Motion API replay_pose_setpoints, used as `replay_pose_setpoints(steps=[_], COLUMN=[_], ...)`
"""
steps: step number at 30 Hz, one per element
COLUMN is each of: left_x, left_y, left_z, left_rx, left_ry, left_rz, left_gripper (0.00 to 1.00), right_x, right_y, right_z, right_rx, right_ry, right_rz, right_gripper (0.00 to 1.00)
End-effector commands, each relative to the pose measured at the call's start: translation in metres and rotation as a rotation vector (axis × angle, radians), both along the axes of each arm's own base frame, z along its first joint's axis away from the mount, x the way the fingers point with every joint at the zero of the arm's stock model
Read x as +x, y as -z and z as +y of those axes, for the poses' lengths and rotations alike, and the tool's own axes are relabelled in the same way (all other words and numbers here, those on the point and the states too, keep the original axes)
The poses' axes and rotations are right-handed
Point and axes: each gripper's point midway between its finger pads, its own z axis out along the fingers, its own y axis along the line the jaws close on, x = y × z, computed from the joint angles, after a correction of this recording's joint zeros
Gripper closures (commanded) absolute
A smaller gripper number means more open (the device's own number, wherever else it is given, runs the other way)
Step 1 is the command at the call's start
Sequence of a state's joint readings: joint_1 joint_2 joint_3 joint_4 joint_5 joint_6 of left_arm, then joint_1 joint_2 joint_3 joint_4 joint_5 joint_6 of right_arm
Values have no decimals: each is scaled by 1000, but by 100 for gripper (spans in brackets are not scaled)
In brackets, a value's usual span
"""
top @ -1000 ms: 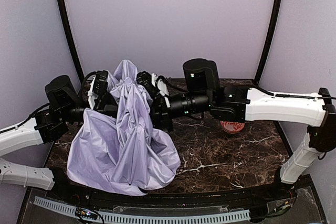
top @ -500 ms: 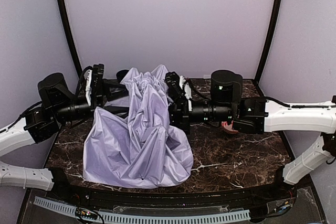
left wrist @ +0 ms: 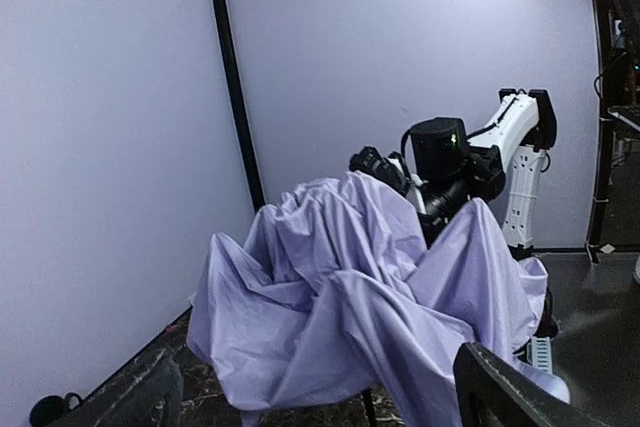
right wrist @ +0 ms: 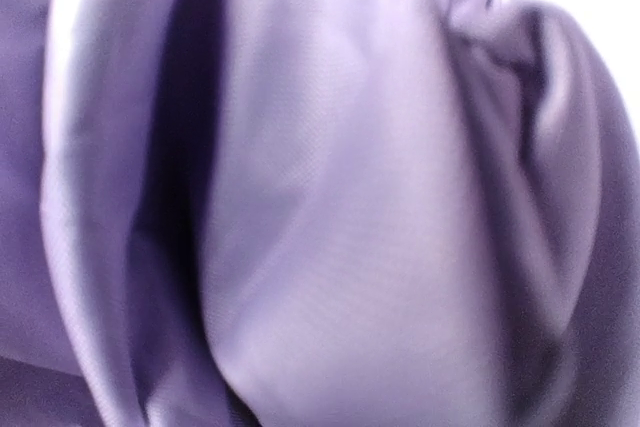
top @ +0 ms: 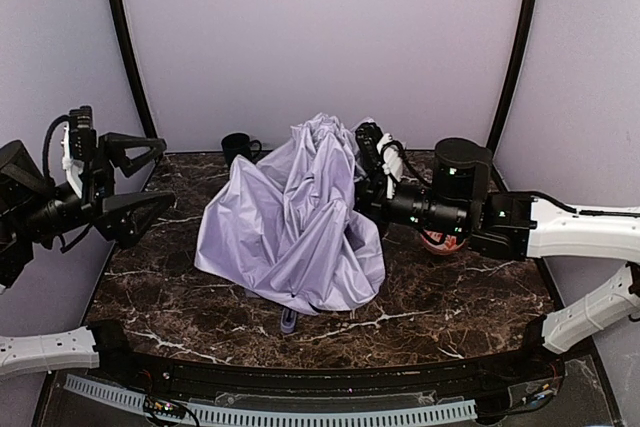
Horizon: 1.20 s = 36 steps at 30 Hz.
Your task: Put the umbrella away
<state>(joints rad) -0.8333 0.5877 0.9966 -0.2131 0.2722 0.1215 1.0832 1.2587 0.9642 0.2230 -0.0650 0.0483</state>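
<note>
We log white link shells on right arm (top: 580, 229), black motor housings, looping cables; left gripper (top: 168, 172) has black triangular fingers (top: 135, 213).

Umbrella (top: 300, 217) central; mug (top: 237, 146) behind, bowl (top: 441, 243) right.

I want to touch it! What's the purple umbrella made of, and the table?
The umbrella looks like thin, smooth fabric, maybe nylon: it crumples in soft, slightly shiny folds. The table looks like polished dark marble with white veins, possibly printed.
</note>
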Motion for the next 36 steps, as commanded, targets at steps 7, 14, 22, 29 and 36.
replay_pose_setpoints(steps=[7, 14, 22, 29, 36], left_x=[14, 57, 60, 32, 24], left_y=[72, 82, 61, 68, 74], left_z=[-35, -74, -99, -103, -112], left_rx=[30, 27, 22, 10, 66], left_ry=[88, 58, 141, 291, 365], left_rz=[241, 220, 97, 90, 61], left_gripper=[1, 20, 61, 66, 69], right_x=[27, 0, -62, -59, -67], right_y=[-17, -19, -25, -39, -36], right_z=[9, 36, 72, 73, 91], right_rx=[16, -6, -74, -12, 6], right_ry=[110, -39, -341, -324, -415], right_rz=[34, 18, -29, -66, -77], right_gripper=[100, 100, 84, 51, 22])
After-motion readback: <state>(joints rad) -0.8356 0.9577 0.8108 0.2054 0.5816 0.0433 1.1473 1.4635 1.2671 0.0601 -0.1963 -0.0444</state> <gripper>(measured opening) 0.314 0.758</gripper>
